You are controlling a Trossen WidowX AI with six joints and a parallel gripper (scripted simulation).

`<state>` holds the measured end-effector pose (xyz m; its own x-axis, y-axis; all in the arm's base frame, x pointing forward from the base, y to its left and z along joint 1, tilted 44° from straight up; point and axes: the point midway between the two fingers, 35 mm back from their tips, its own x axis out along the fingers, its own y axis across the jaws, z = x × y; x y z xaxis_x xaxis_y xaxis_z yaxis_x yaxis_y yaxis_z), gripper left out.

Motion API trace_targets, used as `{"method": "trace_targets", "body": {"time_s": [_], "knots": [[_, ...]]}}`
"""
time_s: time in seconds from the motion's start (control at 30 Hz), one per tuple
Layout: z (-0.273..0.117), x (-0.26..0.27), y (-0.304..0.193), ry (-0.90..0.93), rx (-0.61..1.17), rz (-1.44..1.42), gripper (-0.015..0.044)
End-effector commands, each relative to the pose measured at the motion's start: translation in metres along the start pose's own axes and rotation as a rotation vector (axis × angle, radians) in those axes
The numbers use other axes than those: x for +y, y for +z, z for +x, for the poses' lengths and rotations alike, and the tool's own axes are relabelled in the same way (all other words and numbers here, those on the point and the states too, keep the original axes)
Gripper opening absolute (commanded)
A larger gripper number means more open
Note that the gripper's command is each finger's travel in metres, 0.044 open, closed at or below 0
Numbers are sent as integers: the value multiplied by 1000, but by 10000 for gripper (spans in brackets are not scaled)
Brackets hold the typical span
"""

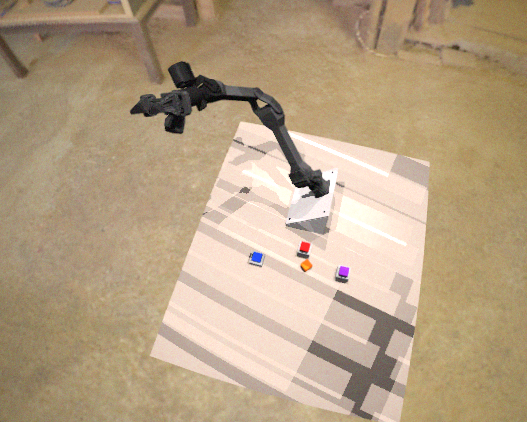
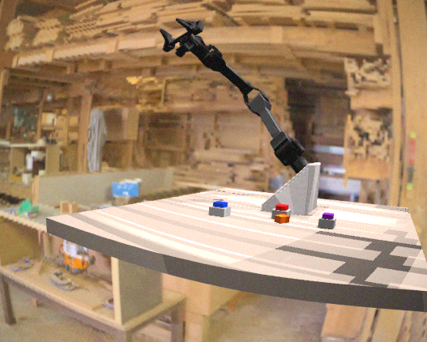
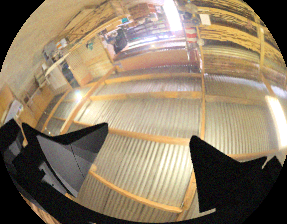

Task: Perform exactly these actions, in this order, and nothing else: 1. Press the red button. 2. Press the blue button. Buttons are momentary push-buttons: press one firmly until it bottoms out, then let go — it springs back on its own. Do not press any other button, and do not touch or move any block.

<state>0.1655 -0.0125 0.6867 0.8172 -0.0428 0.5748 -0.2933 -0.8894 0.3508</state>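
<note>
Black arm: mounted on a grey wedge base at the table's far centre, stretched up and away toward 10 o'clock in the top view.
Gripper: raised high above the table, jaws spread wide, nothing between them.
Red button: at 6 o'clock just beside the base.
Orange block: at 6 o'clock just beside the red button.
Blue button: at 9 o'clock from the red button, apart.
Purple button: at 4 o'clock from the red button.

Arm raised high, pincer wide open
</note>
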Motion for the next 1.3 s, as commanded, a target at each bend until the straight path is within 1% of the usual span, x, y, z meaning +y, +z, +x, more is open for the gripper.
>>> {"method": "trace_targets", "body": {"time_s": [0.0, 0.07, 0.13, 0.23, 0.33, 0.47, 0.63, 0.73, 0.83, 1.0, 1.13, 1.2, 1.27], "knots": [[1, -1, 3, -3, -8, -5, 400], [12, -11, 28, -28, -74, -46, 400], [26, -33, 74, -86, -190, -126, 400], [33, -49, 105, -136, -268, -187, 400], [38, -75, 150, -220, -375, -280, 400], [33, -118, 217, -381, -526, -441, 400], [8, -172, 298, -636, -687, -676, 400], [-18, -199, 343, -819, -765, -835, 400], [-51, -224, 385, -1032, -821, -1002, 400], [-124, -256, 444, -1474, -845, -1293, 400], [-194, -268, 479, -1922, -765, -1523, 400], [-233, -268, 492, -2187, -673, -1627, 400], [-271, -262, 500, -2478, -532, -1711, 400]]}}
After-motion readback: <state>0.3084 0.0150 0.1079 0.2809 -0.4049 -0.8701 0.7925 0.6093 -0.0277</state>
